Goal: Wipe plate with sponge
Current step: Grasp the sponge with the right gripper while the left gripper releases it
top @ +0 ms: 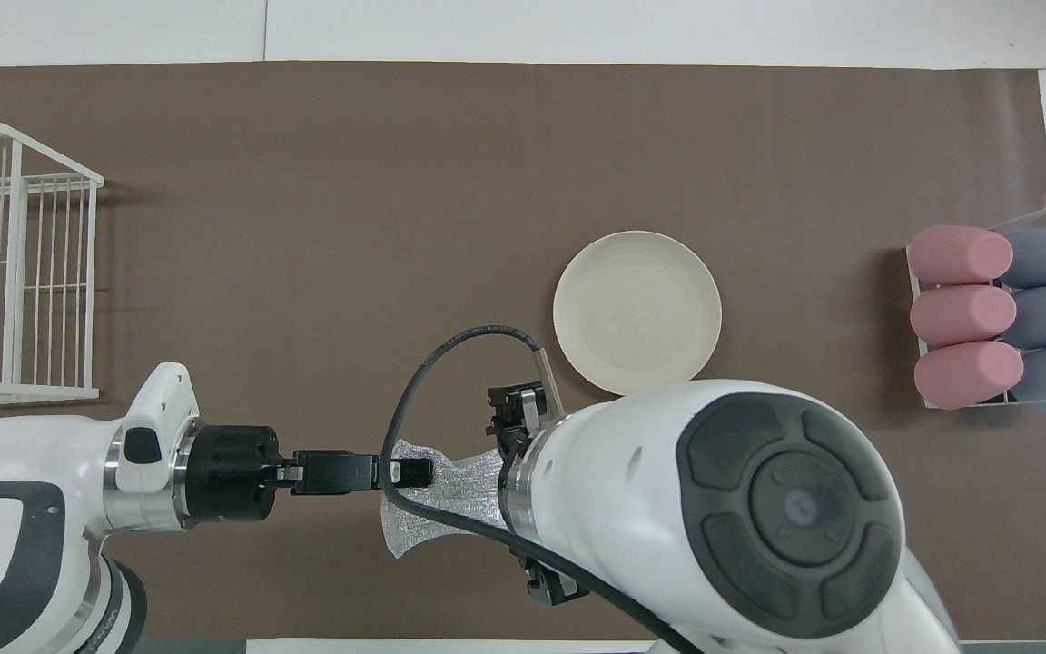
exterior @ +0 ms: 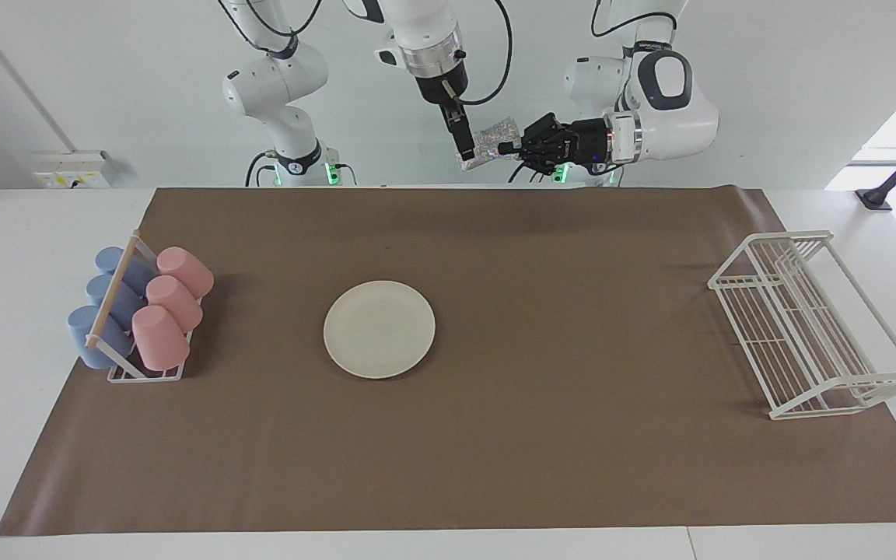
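Plate (exterior: 379, 329) flat mid-tabletop, untouched. Right end effector (exterior: 464, 153) wide, at sponge's (exterior: 489, 140) free end; left end effector (exterior: 512, 146) clamped on sponge, aloft. Handover step, apparently; next: close right, release left, descend to plate

Left gripper (exterior: 504, 147) pinching sponge (exterior: 488, 141) beside right gripper (exterior: 465, 149).

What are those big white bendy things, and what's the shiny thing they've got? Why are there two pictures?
They are two robot arms. One picture looks at them from across the table, the other looks down from above them. The left gripper pinches a shiny sponge up in the air, and the right gripper, open, is right at it. On the brown mat lie a cream plate, a rack of pink and blue cups and a white wire rack.
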`<state>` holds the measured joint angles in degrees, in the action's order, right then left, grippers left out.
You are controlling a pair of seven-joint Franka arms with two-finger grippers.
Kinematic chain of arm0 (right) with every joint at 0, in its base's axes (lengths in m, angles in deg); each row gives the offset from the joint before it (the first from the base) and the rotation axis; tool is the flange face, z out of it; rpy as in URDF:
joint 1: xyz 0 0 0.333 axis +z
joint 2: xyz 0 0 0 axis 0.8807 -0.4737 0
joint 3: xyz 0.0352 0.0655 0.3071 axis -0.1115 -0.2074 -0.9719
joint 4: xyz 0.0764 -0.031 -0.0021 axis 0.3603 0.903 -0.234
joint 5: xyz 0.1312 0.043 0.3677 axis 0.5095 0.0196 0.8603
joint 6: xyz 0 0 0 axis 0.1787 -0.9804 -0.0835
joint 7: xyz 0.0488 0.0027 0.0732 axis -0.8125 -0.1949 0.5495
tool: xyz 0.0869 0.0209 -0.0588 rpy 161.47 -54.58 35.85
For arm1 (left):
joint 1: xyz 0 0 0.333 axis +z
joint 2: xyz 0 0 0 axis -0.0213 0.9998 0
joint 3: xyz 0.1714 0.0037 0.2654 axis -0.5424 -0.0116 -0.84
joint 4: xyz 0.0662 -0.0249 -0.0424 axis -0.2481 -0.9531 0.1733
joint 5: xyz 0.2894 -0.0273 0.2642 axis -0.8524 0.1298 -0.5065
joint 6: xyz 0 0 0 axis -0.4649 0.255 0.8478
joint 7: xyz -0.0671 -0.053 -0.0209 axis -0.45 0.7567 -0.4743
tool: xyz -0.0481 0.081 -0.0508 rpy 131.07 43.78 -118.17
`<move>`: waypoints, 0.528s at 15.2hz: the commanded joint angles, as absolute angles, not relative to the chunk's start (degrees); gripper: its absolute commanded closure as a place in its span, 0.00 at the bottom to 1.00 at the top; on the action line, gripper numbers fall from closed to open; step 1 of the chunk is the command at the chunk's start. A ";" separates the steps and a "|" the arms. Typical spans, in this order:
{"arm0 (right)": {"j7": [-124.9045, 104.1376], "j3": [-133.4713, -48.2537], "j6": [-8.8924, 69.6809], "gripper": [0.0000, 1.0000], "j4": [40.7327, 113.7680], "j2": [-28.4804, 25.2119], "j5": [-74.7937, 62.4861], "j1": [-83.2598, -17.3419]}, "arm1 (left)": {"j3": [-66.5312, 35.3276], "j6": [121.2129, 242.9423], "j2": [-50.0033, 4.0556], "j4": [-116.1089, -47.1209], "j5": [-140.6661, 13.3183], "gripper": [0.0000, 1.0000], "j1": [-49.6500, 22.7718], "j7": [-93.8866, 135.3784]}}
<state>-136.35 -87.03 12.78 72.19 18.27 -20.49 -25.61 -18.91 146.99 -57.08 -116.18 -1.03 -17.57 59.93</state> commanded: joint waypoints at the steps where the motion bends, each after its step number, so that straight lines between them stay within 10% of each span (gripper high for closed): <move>1: -140.27 -87.53 17.54 0.00 75.79 20.56 -18.12 -24.47 | -19.60 145.82 -58.96 -118.31 0.22 1.00 -17.66 61.06; 8: -143.01 -87.70 25.99 0.00 82.30 23.11 -17.58 -22.09 | -19.60 145.56 -59.31 -118.75 0.22 1.00 -17.48 60.97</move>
